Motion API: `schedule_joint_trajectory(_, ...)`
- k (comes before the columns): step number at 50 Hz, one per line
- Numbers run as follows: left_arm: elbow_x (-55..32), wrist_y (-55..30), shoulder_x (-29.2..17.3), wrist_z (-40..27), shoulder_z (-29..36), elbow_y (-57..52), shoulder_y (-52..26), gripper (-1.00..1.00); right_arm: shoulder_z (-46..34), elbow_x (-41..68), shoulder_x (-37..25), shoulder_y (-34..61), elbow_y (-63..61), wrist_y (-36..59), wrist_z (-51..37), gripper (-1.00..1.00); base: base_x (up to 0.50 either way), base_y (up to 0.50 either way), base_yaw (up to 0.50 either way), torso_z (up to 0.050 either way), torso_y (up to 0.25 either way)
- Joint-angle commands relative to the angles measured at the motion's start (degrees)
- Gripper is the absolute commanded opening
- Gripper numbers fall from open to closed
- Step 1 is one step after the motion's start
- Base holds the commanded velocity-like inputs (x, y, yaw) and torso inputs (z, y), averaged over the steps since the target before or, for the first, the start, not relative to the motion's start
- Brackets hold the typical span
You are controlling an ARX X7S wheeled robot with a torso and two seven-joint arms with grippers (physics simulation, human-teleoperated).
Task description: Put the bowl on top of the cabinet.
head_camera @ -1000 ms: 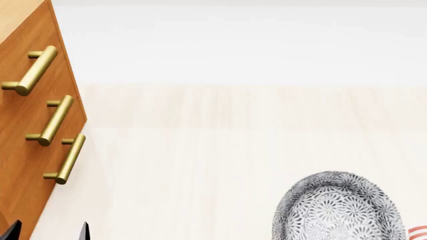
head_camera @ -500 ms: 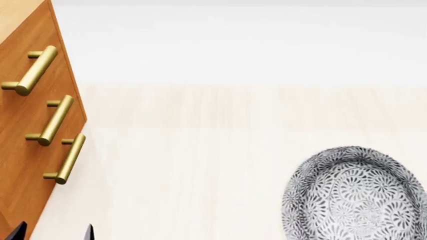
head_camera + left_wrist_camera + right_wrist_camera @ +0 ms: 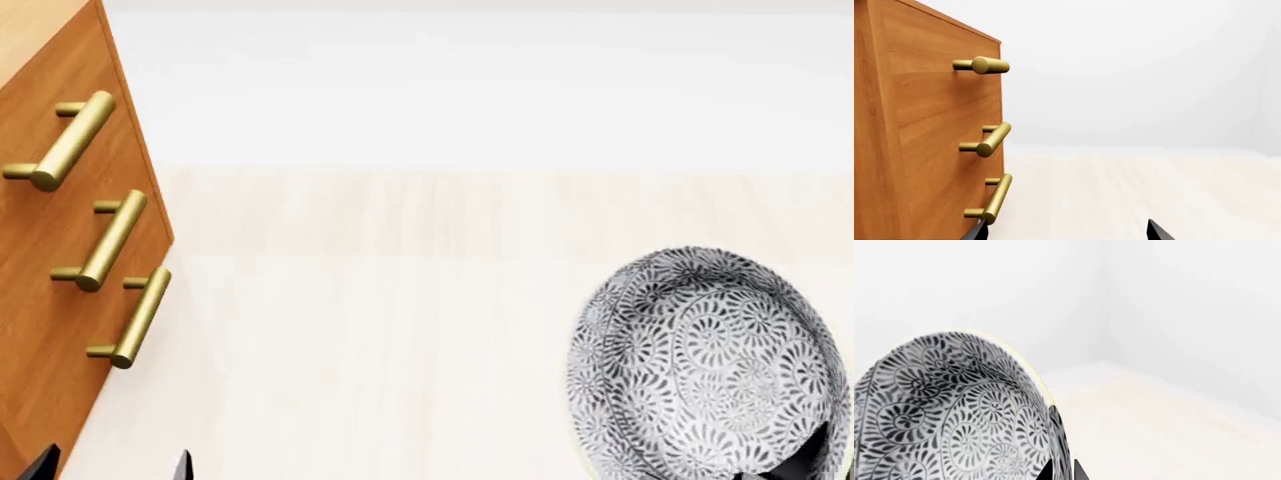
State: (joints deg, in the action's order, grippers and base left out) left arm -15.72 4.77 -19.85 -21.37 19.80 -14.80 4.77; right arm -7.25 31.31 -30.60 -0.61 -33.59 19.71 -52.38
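Pale wood floor (image 3: 400, 330), white walls, cabinet (image 3: 54, 300) left.

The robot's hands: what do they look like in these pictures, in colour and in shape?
Little of them shows. The left hand appears only as two black pointed fingertips with flat faces, at the picture's edge. The right hand shows thin black fingers; in the head view one tapers to a point. No cables, markings or arm links are visible in any view.
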Motion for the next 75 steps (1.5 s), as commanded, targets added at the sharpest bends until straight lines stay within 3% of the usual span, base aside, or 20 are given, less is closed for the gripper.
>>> schedule_joint_trajectory(1,0.00,-0.11,-0.03,-0.13,0.24,0.30,-0.27,1.00,-0.39,-0.42,-3.50,6.00,-4.46,9.84,-2.92,-1.00,0.00,0.00,0.00,0.000,0.000)
schedule_joint_trajectory(8,0.16,-0.60,-0.19,-0.21,0.61,0.00,-0.37,1.00,-4.12,-1.05,-3.42,14.98,-1.15,14.79,-1.59,-1.00,0.00,0.00,0.00,0.000,0.000)
schedule_joint_trajectory(17,0.15,-3.14,-0.53,0.21,1.83,-0.37,-1.32,1.00,-6.92,0.45,-0.77,25.15,11.61,14.48,5.96,-1.00,0.00,0.00,0.00,0.000,0.001)
schedule_joint_trajectory(26,-0.90,-3.14,-0.69,0.83,1.92,-0.04,-1.46,1.00,-10.35,-2.02,-1.98,32.29,15.11,15.97,9.68,-1.00,0.00,0.00,0.00,0.000,0.000)
schedule_joint_trajectory(40,-1.54,-3.34,-0.73,0.91,1.87,0.80,-2.06,1.00,-9.49,0.33,-2.96,36.48,21.33,7.82,21.73,-1.00,0.00,0.00,0.00,0.000,0.001)
schedule_joint_trajectory(56,-1.19,-4.92,-1.94,-0.42,1.22,-1.89,-2.62,1.00,-14.69,-2.46,-2.43,42.89,29.62,0.68,34.43,-1.00,0.00,0.00,0.00,0.000,0.001)
schedule_joint_trajectory(75,0.01,-16.40,-4.97,-1.72,3.20,-16.26,-8.44,1.00,-17.63,-4.94,-0.63,47.39,32.87,0.34,36.77,-1.00,0.00,0.00,0.00,0.000,0.001)
